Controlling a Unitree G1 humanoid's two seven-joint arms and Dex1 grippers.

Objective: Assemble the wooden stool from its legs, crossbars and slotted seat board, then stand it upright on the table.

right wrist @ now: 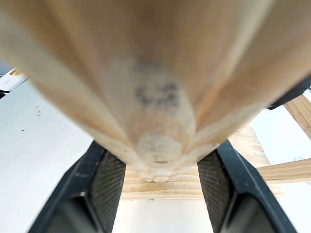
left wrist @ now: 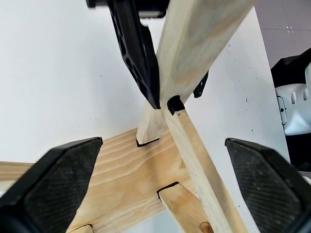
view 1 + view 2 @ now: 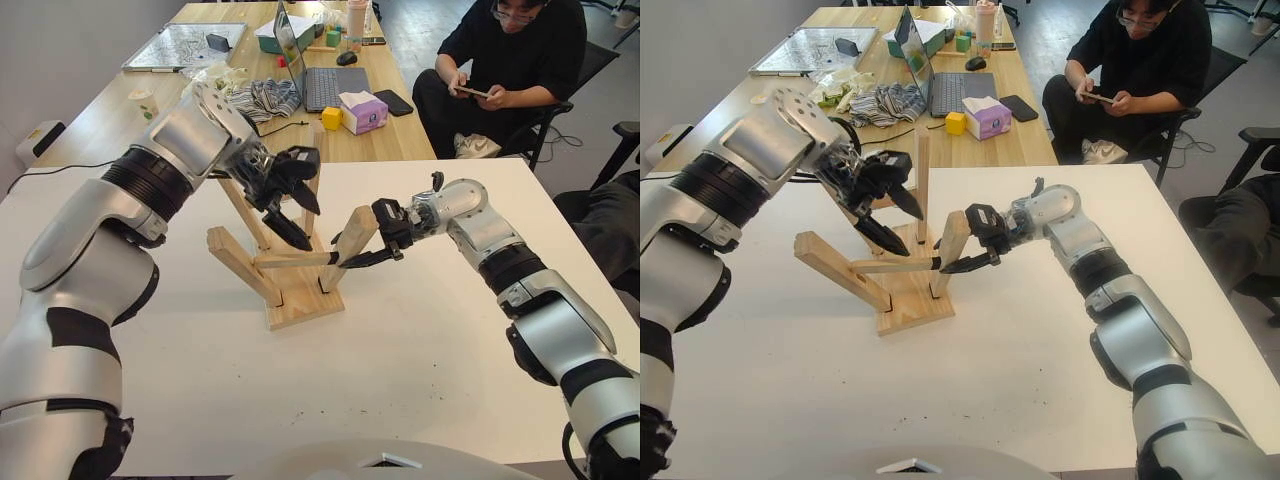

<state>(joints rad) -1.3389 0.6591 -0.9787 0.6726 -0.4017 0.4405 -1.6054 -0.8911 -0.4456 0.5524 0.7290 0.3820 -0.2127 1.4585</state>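
While my right gripper [image 3: 358, 246] clamps the leg [image 3: 360, 222], left gripper [image 3: 313, 229] open, I judge the crossbar [image 3: 290, 260] needs seating.

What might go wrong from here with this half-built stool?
The right gripper clamps one leg that leans in its slot; a sideways pull might pry it out or drag the seat board across the table. The left gripper hangs open right by the crossbar and may knock it loose.

Pale wooden stool [image 3: 300, 298] — upturned, half-assembled
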